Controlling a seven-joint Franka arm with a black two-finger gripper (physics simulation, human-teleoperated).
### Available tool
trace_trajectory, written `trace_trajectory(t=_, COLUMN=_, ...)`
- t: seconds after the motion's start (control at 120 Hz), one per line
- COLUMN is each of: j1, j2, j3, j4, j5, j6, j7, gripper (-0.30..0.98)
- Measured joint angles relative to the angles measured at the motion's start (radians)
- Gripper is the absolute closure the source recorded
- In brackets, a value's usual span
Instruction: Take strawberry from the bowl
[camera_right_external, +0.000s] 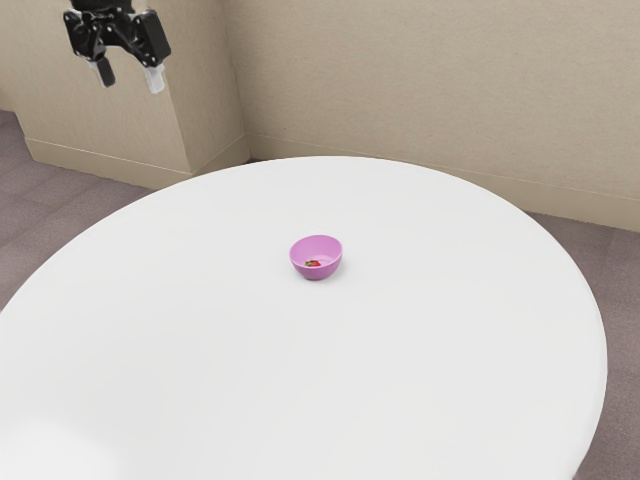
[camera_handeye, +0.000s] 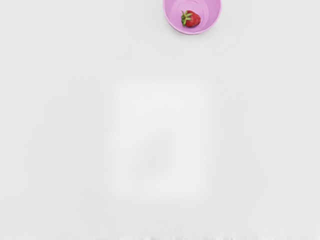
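Note:
High at the exterior view's upper left is my gripper (camera_right_external: 129, 79), its two fingers standing well apart with nothing between them. The pink bowl (camera_right_external: 316, 272) rests upright around the middle of the white table, away from the gripper toward the exterior view's right and lower down. Inside it lies a small red strawberry (camera_right_external: 313, 264). In the wrist view the bowl (camera_handeye: 215, 12) is partly cut off by the picture's edge, and the strawberry (camera_handeye: 193, 19), with green leaves, lies on the bowl's inside.
The round white table (camera_right_external: 420, 330) spreads around the bowl. Behind it stands a beige wall (camera_right_external: 430, 80), with a boxy beige wall section (camera_right_external: 200, 90) near my gripper. Dark floor (camera_right_external: 30, 210) shows past the table's edge.

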Motion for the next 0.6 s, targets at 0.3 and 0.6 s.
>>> trace_trajectory(t=0.3, j1=0.018, j2=-0.114, j3=-0.011, j4=-0.427, j5=0.002, j6=0.139, j7=-0.028, gripper=0.0)
trace_trajectory(t=0.6, j1=-0.011, j2=0.072, j3=-0.058, j4=-0.743, j5=-0.004, j6=0.598, j7=-0.078, gripper=0.0)
